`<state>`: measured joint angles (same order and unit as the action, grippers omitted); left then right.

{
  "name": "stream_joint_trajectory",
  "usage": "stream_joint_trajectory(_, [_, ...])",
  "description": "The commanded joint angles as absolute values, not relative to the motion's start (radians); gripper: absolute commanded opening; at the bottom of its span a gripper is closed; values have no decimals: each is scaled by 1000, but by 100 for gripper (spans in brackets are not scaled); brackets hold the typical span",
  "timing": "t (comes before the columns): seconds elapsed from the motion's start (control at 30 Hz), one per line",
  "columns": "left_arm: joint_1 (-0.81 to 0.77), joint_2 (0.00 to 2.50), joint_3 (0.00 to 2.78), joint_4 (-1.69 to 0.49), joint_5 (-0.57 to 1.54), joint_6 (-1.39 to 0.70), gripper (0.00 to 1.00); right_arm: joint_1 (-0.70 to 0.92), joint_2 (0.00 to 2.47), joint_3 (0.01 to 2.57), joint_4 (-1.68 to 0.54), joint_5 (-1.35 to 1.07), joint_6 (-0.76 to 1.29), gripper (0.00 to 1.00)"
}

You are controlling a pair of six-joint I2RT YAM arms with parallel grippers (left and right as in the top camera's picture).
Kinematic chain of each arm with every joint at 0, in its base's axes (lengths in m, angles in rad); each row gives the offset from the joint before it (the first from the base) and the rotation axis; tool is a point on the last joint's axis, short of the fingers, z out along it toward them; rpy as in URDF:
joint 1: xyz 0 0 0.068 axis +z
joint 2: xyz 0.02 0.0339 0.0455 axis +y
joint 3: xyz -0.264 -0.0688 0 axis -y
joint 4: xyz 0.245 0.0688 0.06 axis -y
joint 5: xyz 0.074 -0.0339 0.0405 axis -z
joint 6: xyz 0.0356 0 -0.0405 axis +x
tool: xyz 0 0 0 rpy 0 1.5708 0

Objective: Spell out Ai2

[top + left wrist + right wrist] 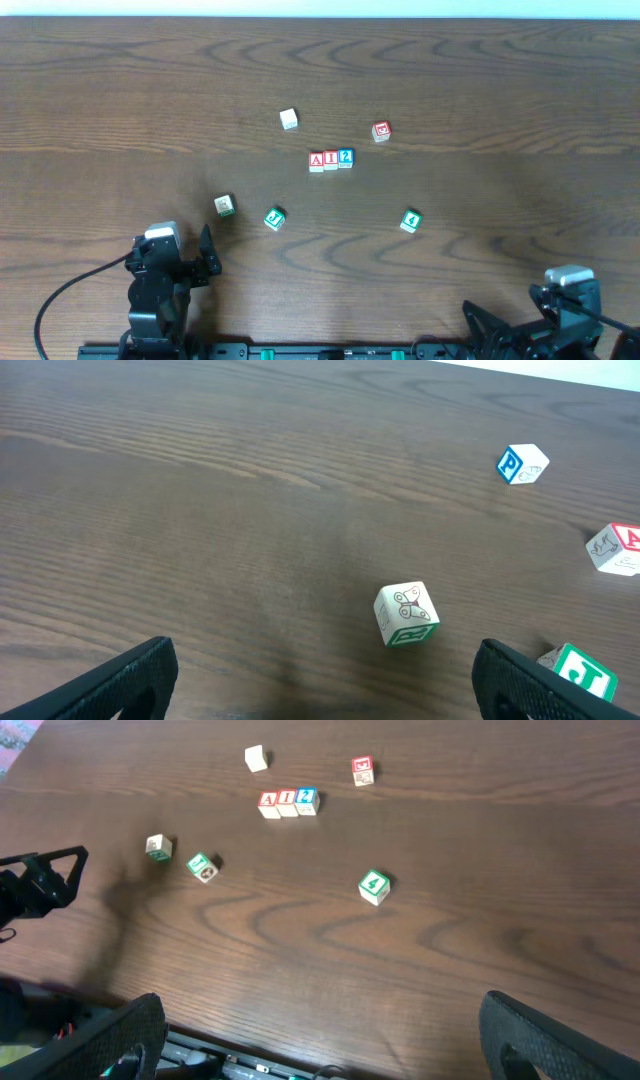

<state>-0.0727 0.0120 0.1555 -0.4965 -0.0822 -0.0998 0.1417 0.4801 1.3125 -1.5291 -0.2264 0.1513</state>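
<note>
The left hand (322, 678) is hovering low over the near-left of the desk (120, 90), its fingers standing wide apart and gripping nothing, pointing toward the loose blocks. The right hand (325, 1035) is hovering high over the near-right edge, fingers likewise spread and carrying nothing, well apart from every block. Nearest the left hand, a pale block (406, 614) with a small drawing on top and a green-bordered side is lying askew. Just beyond it to the right a green J block (275, 218) is lying. Both are looking like spares, since neither face belongs in the word. Nearer the right hand, a green 4 block (410, 221) is lying alone, also a spare. At mid-desk, the A block (316, 161), the I block (330, 160) and the 2 block (345, 158) are sitting in one row, side touching side, reading A, I, 2 from left to right in the overhead view. Judging from this, the spelling is looking complete, which would be explaining why both hands are idling empty near their bases. Beyond the row, a white block (289, 120) showing a blue P on one side is lying to the upper left, and a red-faced block (381, 131), its character too small to read, to the upper right. Both are lying apart from the row, so the word is reading cleanly.
</note>
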Motion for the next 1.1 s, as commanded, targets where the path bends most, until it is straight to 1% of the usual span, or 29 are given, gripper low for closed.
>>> stream_joint_trajectory(0.0, [-66, 4, 137, -496, -88, -85, 95, 136, 478, 1311, -1531, -217, 141, 99])
stream_joint_trajectory(0.37, [-66, 4, 138, -496, -88, -85, 95, 136, 478, 1311, -1528, -205, 135, 99])
stream_joint_trajectory(0.47, [-66, 4, 138, -496, -88, -85, 96, 136, 477, 1301, -1476, -145, 124, 99])
stream_joint_trajectory(0.53, [-66, 4, 138, -496, -88, -85, 95, 136, 476, 1265, -1401, -130, 89, 99])
stream_joint_trajectory(0.63, [-66, 4, 138, -496, -88, -85, 95, 110, 430, 1151, -1244, -131, 7, 99])
stream_joint_trajectory(0.8, [-66, 4, 138, -496, -88, -85, 95, 65, 248, 883, -982, -126, -49, 99])
stream_joint_trajectory(1.07, [-66, 4, 138, -496, -88, -85, 95, 18, 47, 554, -837, -104, -84, 99])
